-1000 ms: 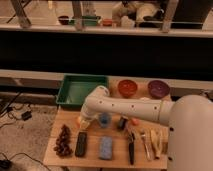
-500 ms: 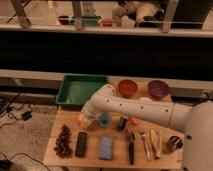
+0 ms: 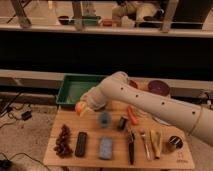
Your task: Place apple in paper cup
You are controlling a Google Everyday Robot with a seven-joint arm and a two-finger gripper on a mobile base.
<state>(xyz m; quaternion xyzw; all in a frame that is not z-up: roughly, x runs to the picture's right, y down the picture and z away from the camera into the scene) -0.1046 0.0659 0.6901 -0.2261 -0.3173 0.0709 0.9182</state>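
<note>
Small round yellow-orange apple [image 3: 79, 107], clenched in the tool [image 3: 83, 108] above the wooden worktop's [image 3: 67, 154] left-rear corner, looks firm, light, smooth, prob slippery; hold across widest part.

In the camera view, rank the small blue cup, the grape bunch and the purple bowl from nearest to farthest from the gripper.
The gripper is above the table's back-left part, at the apple.
1. Small blue cup: just to its right, mid-table.
2. Grape bunch: front-left of the table.
3. Purple bowl: far back right.
</note>
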